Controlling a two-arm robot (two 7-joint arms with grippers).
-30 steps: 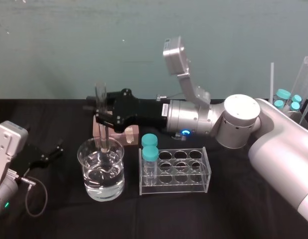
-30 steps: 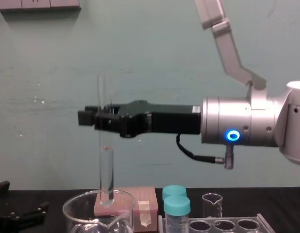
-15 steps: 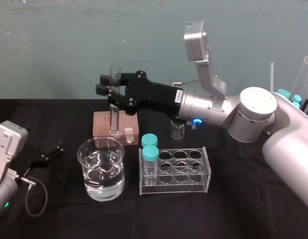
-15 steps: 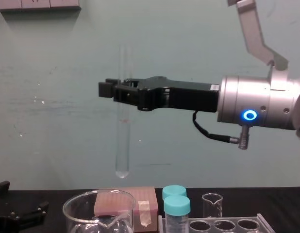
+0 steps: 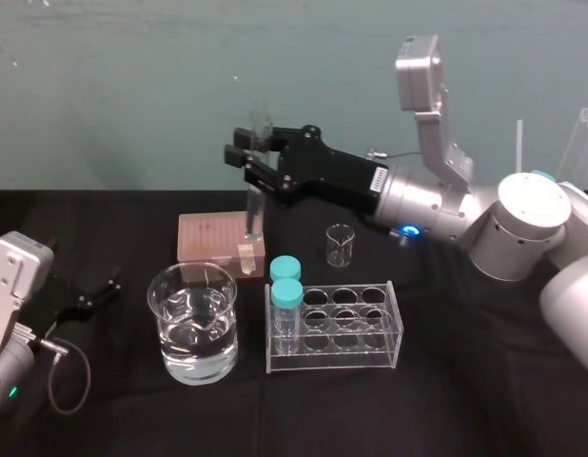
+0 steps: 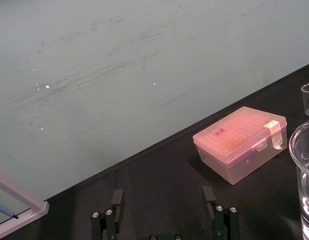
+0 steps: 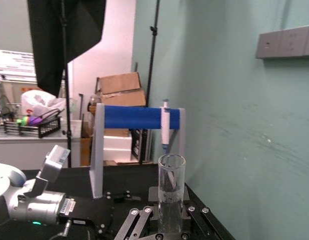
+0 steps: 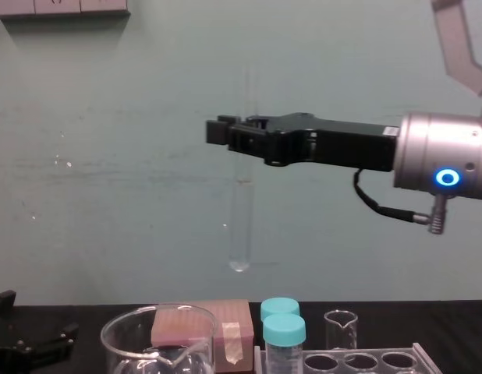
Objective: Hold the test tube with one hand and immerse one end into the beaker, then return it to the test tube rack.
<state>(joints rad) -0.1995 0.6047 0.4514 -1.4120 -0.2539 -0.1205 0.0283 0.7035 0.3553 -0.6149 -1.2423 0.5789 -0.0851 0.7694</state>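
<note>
My right gripper [image 5: 248,159] is shut on the test tube [image 5: 254,205], a long clear glass tube that hangs upright, high in the air. The tube's rounded end [image 8: 239,263] is well above the table, over the pink box and to the right of the beaker [image 5: 193,324]. That wide beaker holds clear liquid. The clear test tube rack [image 5: 370,328] stands to the right of the beaker. In the right wrist view the tube [image 7: 171,195] stands between the fingers. My left gripper [image 5: 96,288] rests open at the table's left edge, its fingers [image 6: 117,199] apart with nothing between them.
A pink box [image 5: 210,238] lies behind the beaker. A small narrow beaker [image 5: 339,245] stands behind the rack. Two turquoise-capped vials [image 5: 285,283] sit in the rack's left end. More capped vials [image 5: 541,181] stand at the far right.
My right gripper has lifted the test tube up out of the beaker and carried it to the right. The left arm has not moved.
</note>
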